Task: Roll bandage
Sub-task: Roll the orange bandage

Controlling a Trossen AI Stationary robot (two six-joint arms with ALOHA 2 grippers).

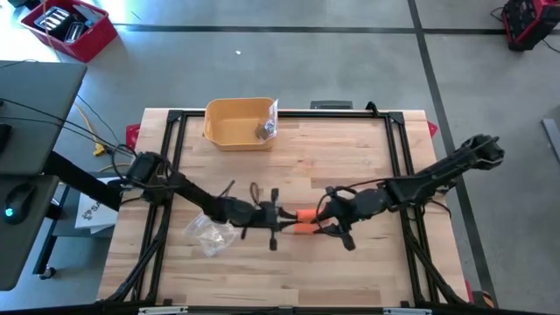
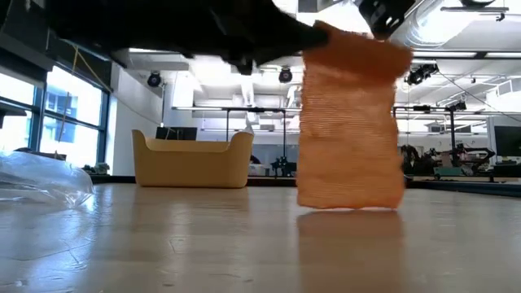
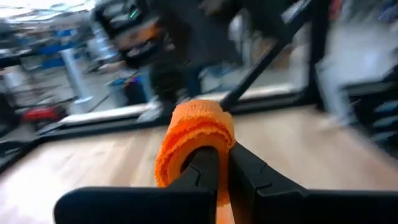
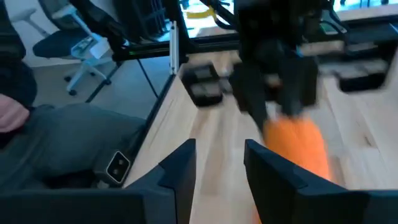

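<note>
My left gripper (image 1: pixel 278 219) is clamped on the bandage (image 1: pixel 304 220), fingers (image 3: pixel 205 168) pressed together through the middle of the orange roll. The bandage sits near the middle of the table (image 1: pixel 350 149), between my two grippers; in the low view it (image 2: pixel 352 122) hangs down as a flat strip whose lower edge is at the wood or just above it, I cannot tell which. My right gripper (image 1: pixel 337 229) is just right of the roll with its fingers (image 4: pixel 180 168) apart and nothing between them; the bandage (image 4: pixel 297 146) lies just past its tips. A yellow bin (image 1: pixel 238 122) stands at the far edge, and a clear bag (image 1: pixel 208 234) lies left of my left gripper.
</note>
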